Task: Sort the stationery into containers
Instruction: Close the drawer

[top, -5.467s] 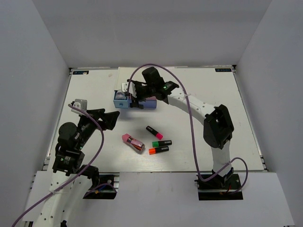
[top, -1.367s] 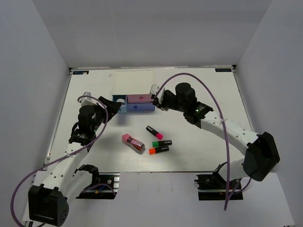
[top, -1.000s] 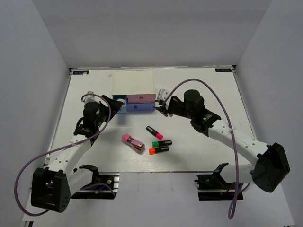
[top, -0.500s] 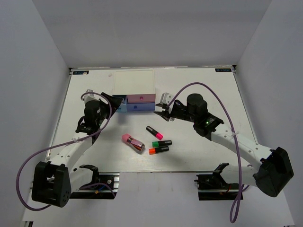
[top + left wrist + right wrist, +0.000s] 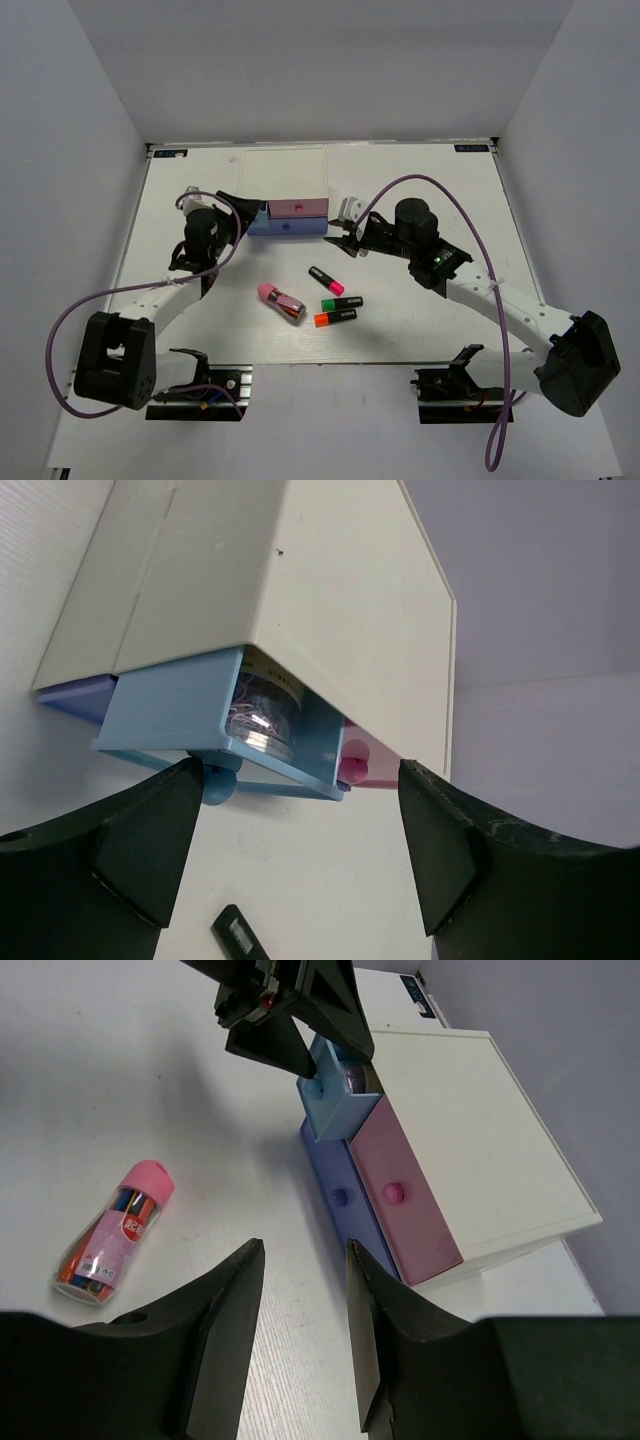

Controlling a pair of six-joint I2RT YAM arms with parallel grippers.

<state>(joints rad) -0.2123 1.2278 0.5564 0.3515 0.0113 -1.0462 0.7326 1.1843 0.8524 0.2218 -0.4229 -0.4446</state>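
Markers: your three markers [image 5: 342, 302] lie on the table, well in front of the drawer unit [image 5: 285, 170].
Pen tube: the pink-capped tube of coloured pens lies there too.
Right gripper: the right gripper [image 5: 305, 1260] is near the unit's front right, jaws parted, empty.
Left gripper: the left gripper [image 5: 300, 770] is at the unit's front left, jaws wide, clamping nothing.
Light blue drawer: the light blue drawer [image 5: 180, 705] is pulled out, with a silvery item [image 5: 265, 705] inside.

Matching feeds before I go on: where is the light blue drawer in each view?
Top external: light blue drawer left of centre, far half.
Left wrist: centre, pulled out.
Right wrist: upper middle.
Shared landmark: the pink drawer beside it.
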